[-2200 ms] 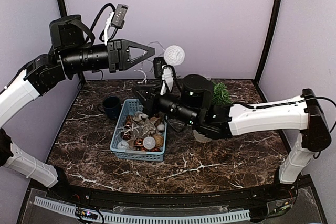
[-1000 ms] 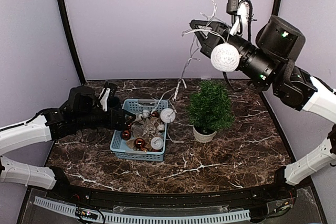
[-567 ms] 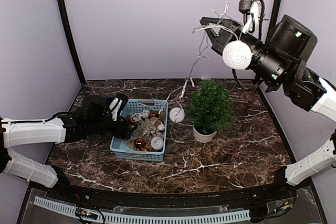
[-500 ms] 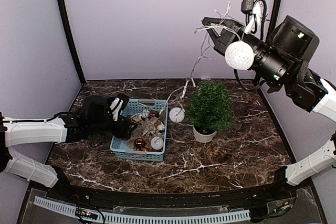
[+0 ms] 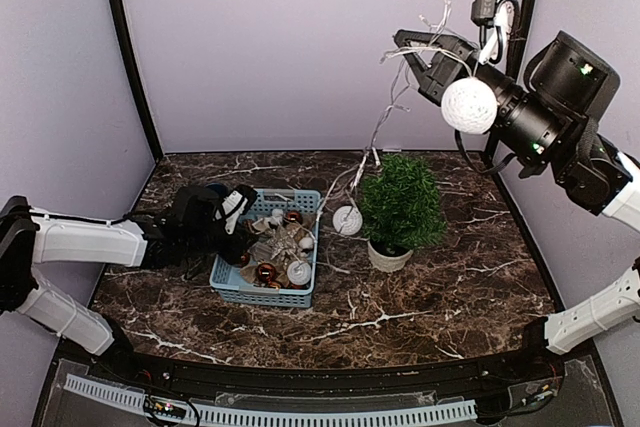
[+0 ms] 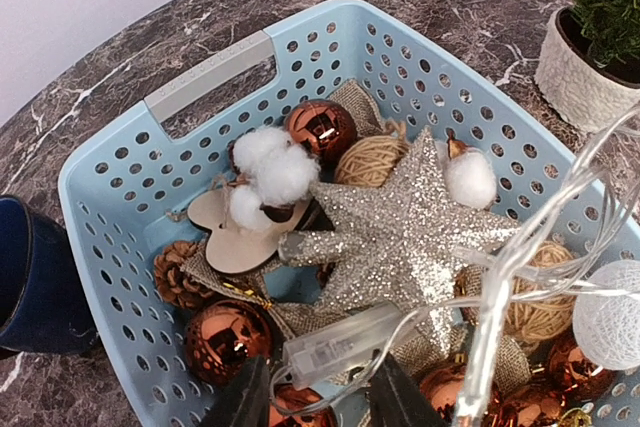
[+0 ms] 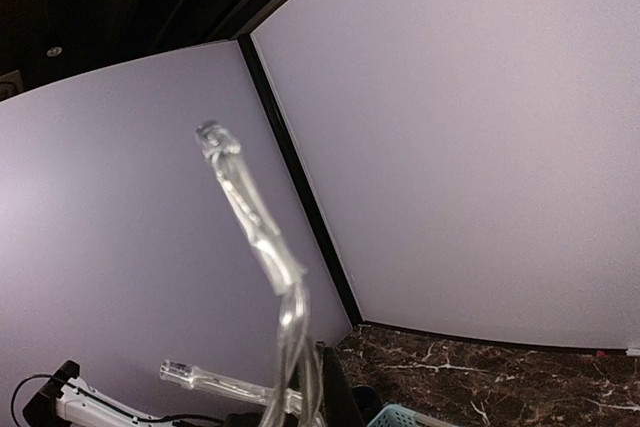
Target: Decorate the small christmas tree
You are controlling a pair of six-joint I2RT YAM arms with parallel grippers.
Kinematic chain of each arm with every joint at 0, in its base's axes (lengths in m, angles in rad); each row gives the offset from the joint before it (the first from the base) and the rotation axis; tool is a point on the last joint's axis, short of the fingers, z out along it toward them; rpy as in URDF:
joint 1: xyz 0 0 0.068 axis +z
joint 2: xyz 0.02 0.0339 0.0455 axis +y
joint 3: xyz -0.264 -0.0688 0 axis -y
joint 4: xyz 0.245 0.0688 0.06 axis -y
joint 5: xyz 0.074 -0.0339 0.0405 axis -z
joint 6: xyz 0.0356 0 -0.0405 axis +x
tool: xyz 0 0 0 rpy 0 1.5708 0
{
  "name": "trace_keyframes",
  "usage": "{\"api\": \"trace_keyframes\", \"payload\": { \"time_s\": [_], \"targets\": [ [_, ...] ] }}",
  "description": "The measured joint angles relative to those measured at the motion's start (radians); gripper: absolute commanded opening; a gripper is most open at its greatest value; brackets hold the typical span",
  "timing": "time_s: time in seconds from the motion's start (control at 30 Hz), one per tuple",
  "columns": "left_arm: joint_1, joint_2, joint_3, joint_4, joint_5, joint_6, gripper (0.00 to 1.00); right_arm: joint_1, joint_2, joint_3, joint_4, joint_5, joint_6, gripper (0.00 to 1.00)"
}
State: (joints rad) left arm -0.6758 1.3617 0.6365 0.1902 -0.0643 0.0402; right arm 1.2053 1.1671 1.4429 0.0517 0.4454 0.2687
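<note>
the left jaws sit low in the basket (image 6: 215, 72), half narrowed, one tip on each side of the battery box (image 6: 340, 345) of the light string (image 7: 255, 217). whether they pinch it yet i cannot tell. around them lie a glitter star (image 6: 390, 237), copper baubles (image 6: 320, 130), a twine ball (image 6: 372, 159), cotton tufts (image 6: 275, 162) and a pine cone (image 6: 180, 269). a dark blue mug (image 6: 30, 277) stands just beside the basket.

the right jaws are shut on the other end of the string, high up at the back right, with a white ball (image 5: 469, 105) hanging beside them. from there the string drops past the tree (image 5: 401, 202) and into the basket. a second white ball (image 5: 347, 219) dangles between basket and tree.

the tree stands upright in its white pot on the surface (image 5: 450, 287), just right of the basket, with nothing on it that i can see.

my guess is that the right arm holds high to draw the string clear of the ornaments so it can be laid over the tree. the left would be at the box to handle the heavy end and keep it from dragging things out.

i can read no brand or writing on the box, mug or basket.
</note>
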Motion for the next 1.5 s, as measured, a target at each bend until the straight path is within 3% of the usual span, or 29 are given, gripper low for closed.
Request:
{"api": "trace_keyframes", "payload": {
  "time_s": [0.33, 0.67, 1.13, 1.5],
  "targets": [
    [0.000, 0.055, 0.033, 0.026, -0.004, 0.036, 0.00, 0.000, -0.020, -0.011, -0.010, 0.027, -0.002, 0.00],
    [0.000, -0.161, 0.030, -0.010, -0.043, 0.024, 0.00, 0.000, -0.080, -0.040, -0.064, 0.095, -0.006, 0.00],
    [0.000, -0.416, 0.151, -0.257, 0.006, -0.019, 0.00, 0.000, -0.157, -0.023, -0.158, 0.131, -0.018, 0.00],
    [-0.014, -0.425, 0.301, -0.410, 0.180, -0.045, 0.00, 0.000, -0.222, 0.017, -0.249, 0.170, -0.039, 0.00]
  ]
}}
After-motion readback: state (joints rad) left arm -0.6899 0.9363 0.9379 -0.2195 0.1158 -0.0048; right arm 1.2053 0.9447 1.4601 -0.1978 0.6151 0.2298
